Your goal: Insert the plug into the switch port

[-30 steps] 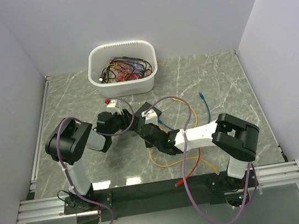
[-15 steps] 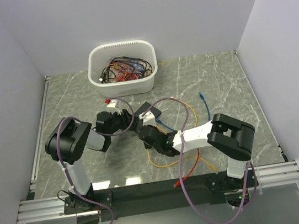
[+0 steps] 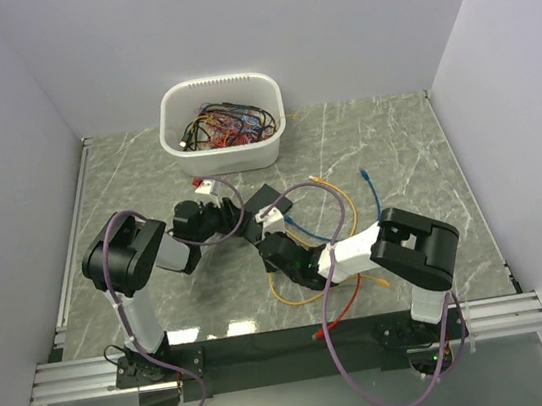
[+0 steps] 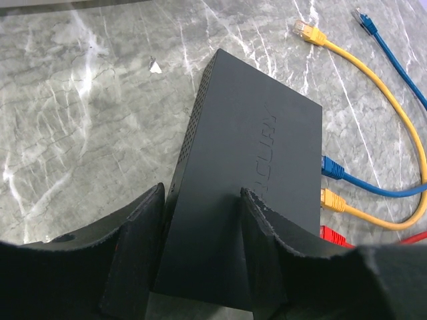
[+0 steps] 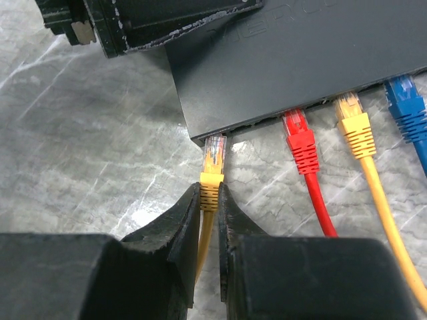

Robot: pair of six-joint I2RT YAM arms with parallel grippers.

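Note:
The black switch [image 3: 262, 200] lies mid-table. My left gripper [image 4: 200, 247] is closing on its near end, one finger [image 4: 137, 247] by its side, the other [image 4: 267, 247] on its top. My right gripper [image 5: 209, 190] is shut on a yellow plug [image 5: 213, 167]. The plug's clear tip touches the mouth of the leftmost switch port [image 5: 215, 137], with most of the plug outside. Red [image 5: 300, 137], yellow [image 5: 353, 123] and blue [image 5: 403, 100] plugs sit in the ports beside it. In the top view the right gripper [image 3: 274, 241] is just in front of the switch.
A white tub [image 3: 226, 149] of tangled cables stands at the back. Loose yellow [image 4: 303, 28] and blue [image 4: 362, 19] plugs lie beyond the switch. Yellow cable loops [image 3: 337, 204] lie right of it. A red plug [image 3: 322, 333] lies near the front rail.
My right arm has shifted left and brought the yellow plug up to the switch's front edge. The left gripper has stayed on the switch.

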